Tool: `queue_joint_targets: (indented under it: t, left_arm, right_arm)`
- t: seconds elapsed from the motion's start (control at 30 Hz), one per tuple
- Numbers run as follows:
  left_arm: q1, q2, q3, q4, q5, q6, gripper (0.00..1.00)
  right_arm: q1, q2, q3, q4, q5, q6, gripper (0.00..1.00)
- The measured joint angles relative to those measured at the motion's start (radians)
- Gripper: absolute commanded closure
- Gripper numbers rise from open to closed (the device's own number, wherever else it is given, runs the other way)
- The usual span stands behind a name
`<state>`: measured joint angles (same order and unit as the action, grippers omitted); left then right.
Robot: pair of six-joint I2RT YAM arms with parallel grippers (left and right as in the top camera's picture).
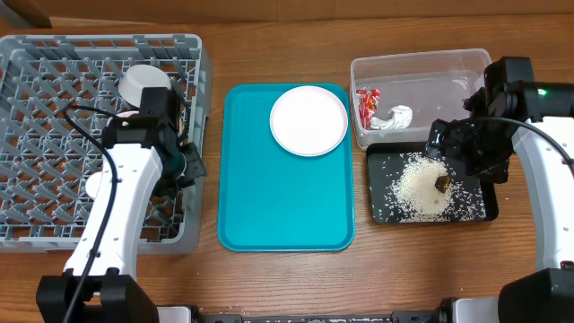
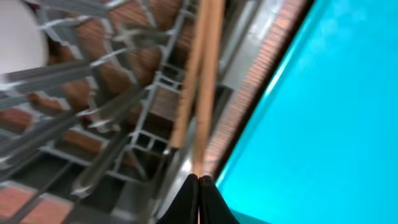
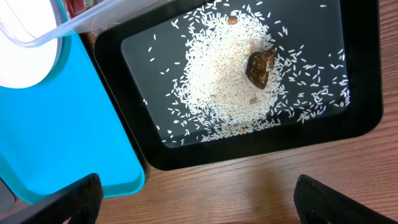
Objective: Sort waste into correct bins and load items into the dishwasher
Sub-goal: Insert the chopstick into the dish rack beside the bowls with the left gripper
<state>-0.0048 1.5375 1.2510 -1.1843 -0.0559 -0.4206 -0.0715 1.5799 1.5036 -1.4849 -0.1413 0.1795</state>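
Note:
My left gripper (image 2: 199, 180) is shut above the two wooden chopsticks (image 2: 202, 81), which lie at the right edge of the grey dish rack (image 1: 54, 54); in the overhead view this gripper (image 1: 189, 166) is at the rack's right wall. A white cup (image 1: 143, 84) sits in the rack. The white plate (image 1: 308, 120) lies on the teal tray (image 1: 269, 206). The clear tub (image 1: 430, 67) holds the red wrapper (image 1: 367, 106) and the white tissue (image 1: 395, 117). The black tray (image 3: 360, 74) holds rice (image 3: 217, 81) and a brown bit (image 3: 260, 67). My right gripper (image 3: 199, 202) is open and empty above the black tray's near side. The bowls are not clearly visible.
The teal tray (image 2: 323, 106) lies right beside the rack, and its corner (image 3: 62, 137) is close to the black tray (image 1: 386, 213). Bare wooden table (image 3: 249, 186) lies in front of the black tray. The tub's rim (image 3: 93, 18) borders the black tray.

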Motion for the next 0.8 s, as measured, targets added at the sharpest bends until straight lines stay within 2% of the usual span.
queue_joint_targets:
  t: [0.2,0.27,0.3,0.37,0.47,0.63,0.8]
  left_arm:
    - [0.000,0.000,0.010,-0.034,-0.066,-0.036,0.96]
    - [0.000,0.000,0.010,-0.019,-0.074,-0.045,0.91]
    - [0.000,0.000,0.010,-0.005,-0.077,-0.046,0.87]
    - [0.000,0.000,0.010,0.027,-0.077,-0.050,0.68]
    - [0.000,0.000,0.010,0.097,-0.089,-0.071,0.60]
    - [0.000,0.000,0.012,0.225,-0.110,-0.087,0.59]
    - [0.000,0.015,0.012,0.266,-0.131,-0.098,0.60]
  right_arm:
    - [0.000,0.000,0.000,0.000,0.000,0.000,0.00]
    - [0.000,0.000,0.000,0.000,0.000,0.000,0.00]
    - [0.000,0.000,0.000,0.000,0.000,-0.001,0.00]
    - [0.000,0.000,0.000,0.000,0.000,0.000,0.00]
    - [0.000,0.000,0.000,0.000,0.000,0.000,0.00]
    - [0.000,0.000,0.000,0.000,0.000,0.000,0.00]
    - [0.000,0.000,0.000,0.000,0.000,0.000,0.00]
